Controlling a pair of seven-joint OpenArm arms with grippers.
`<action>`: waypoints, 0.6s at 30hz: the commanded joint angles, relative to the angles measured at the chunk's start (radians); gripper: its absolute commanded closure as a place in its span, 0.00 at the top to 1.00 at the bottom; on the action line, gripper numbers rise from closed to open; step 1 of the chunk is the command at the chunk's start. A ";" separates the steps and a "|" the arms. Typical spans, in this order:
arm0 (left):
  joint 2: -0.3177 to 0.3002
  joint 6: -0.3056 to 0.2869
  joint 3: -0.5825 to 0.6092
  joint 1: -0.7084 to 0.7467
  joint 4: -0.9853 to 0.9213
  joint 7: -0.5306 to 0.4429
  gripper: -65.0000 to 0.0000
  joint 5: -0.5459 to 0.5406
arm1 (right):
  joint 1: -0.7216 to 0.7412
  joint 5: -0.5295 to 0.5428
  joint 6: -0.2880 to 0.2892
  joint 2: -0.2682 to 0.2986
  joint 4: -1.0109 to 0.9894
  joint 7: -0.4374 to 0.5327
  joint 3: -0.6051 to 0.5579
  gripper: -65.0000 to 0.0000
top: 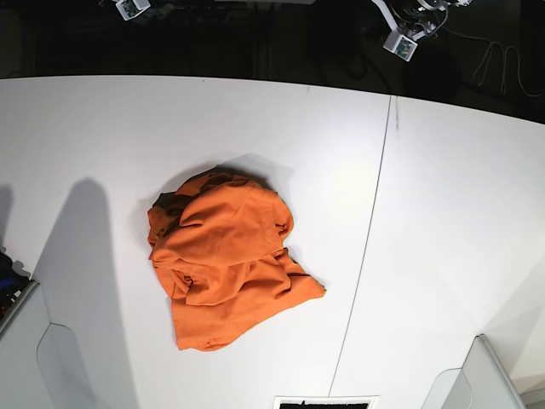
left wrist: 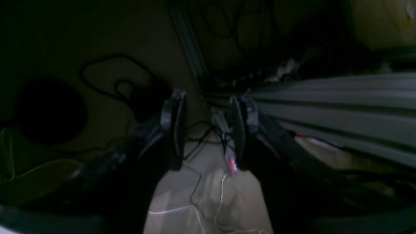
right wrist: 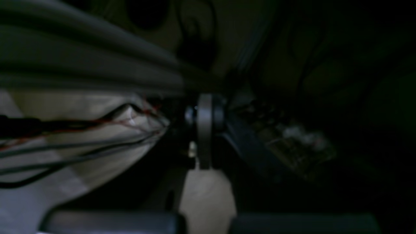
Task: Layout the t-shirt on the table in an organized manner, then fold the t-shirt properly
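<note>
The t-shirt (top: 226,264) lies crumpled in an orange heap on the table (top: 443,213), left of the dark seam (top: 366,247) and nearer the front edge than the back — nothing touches it. The left gripper (left wrist: 208,130) hangs off the table with jaws apart, empty; the right gripper (right wrist: 204,130) is clenched on nothing

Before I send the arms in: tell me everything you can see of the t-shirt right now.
The t-shirt is plain bright orange soft cloth, crumpled in a rumpled heap, not spread out. It lies on the white table, left of the thin dark seam, folds overlapping, one flatter edge towards the near side. No label shows. Nothing but the table touches it.
</note>
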 commanded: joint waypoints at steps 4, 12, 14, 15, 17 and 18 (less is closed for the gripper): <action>-0.037 -0.012 -0.127 0.031 0.151 0.071 0.40 -0.144 | -0.026 0.031 0.008 0.026 0.180 0.026 0.043 0.00; -0.168 -0.012 -0.230 -0.063 0.325 0.085 0.50 -0.313 | 0.173 0.105 -0.018 -0.011 0.265 -0.011 0.120 0.09; -0.202 -0.012 -0.197 -0.122 0.325 0.085 0.58 -0.331 | 0.251 0.106 -0.073 -0.042 0.264 -0.048 0.126 0.20; -0.216 -0.011 -0.172 -0.155 0.325 0.085 0.59 -0.330 | 0.291 0.106 -0.104 -0.058 0.262 -0.066 0.127 0.25; -0.236 -0.011 -0.103 -0.231 0.325 0.085 0.59 -0.330 | 0.371 0.105 -0.142 -0.092 0.248 -0.091 0.127 0.34; -0.242 -0.011 -0.062 -0.272 0.324 0.085 0.59 -0.325 | 0.411 0.105 -0.150 -0.108 0.234 -0.100 0.127 0.36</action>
